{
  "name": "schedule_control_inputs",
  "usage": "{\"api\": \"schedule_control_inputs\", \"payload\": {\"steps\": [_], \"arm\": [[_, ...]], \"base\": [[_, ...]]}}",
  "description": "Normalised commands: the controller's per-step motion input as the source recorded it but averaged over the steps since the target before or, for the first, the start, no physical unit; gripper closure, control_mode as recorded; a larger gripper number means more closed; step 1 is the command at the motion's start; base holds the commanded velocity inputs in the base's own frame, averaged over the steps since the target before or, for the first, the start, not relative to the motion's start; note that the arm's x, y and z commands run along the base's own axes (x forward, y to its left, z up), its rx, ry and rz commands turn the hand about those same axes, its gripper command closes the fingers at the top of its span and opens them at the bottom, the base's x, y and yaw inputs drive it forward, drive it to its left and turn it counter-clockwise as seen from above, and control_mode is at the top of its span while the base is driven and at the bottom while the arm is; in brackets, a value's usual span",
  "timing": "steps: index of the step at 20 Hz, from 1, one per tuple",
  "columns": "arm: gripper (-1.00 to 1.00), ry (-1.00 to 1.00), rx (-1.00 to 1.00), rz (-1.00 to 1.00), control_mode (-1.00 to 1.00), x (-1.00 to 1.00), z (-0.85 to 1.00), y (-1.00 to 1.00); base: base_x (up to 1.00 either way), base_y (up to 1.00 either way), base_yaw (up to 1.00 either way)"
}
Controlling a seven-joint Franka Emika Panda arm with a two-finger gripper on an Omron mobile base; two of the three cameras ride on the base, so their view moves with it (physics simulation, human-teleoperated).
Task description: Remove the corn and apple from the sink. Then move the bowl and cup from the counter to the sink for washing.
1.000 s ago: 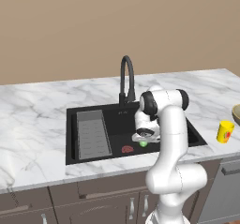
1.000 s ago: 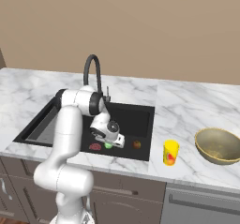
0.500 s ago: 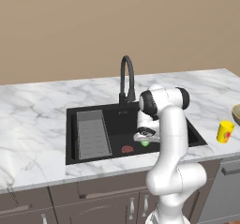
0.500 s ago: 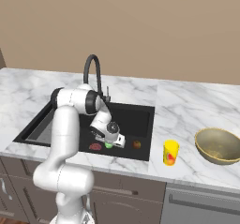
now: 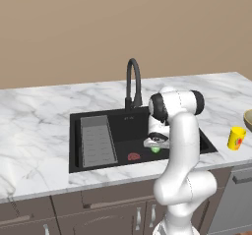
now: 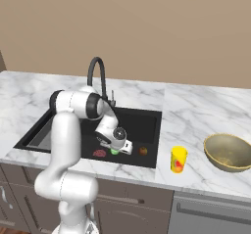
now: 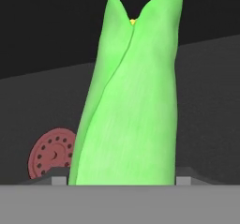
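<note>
The green corn (image 7: 131, 106) stands between my fingertips, touching both, low over the floor of the black sink (image 5: 125, 131). My gripper (image 5: 155, 146) (image 6: 116, 149) (image 7: 121, 177) is shut on the corn (image 5: 156, 150) (image 6: 114, 152) near the basin's front wall. The small brownish apple (image 6: 142, 151) lies on the sink (image 6: 142, 123) floor just right of the hand. On the marble counter (image 6: 196, 110) to the right, the yellow cup (image 6: 178, 159) (image 5: 236, 138) stands near the front edge. The tan bowl (image 6: 229, 152) (image 5: 247, 120) sits beyond it.
A flat reddish disc (image 5: 133, 156) (image 6: 99, 153) (image 7: 49, 155) lies on the sink floor left of the corn. A ribbed grey rack (image 5: 96, 140) fills the basin's left part. The black arched faucet (image 5: 133, 81) (image 6: 98, 76) rises behind the sink.
The hand has edged slightly to the right inside the sink. The jaws keep the same width and the corn stays between them.
</note>
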Motion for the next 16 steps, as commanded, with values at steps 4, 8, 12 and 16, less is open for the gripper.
{"api": "schedule_control_inputs", "payload": {"steps": [4, 8, 12, 16], "arm": [[1.00, 0.00, 0.02, 0.00, -1.00, -0.12, 0.28, -0.13], [1.00, 0.00, 0.00, 0.00, -1.00, -0.11, 0.27, -0.14], [1.00, 0.00, 0.00, 0.00, -1.00, -0.05, 0.29, -0.11], [1.00, 0.00, 0.00, 0.00, -1.00, -0.02, 0.33, -0.06]], "base": [[0.00, 0.00, 0.00], [0.00, 0.00, 0.00], [0.00, 0.00, 0.00], [0.00, 0.00, 0.00]]}}
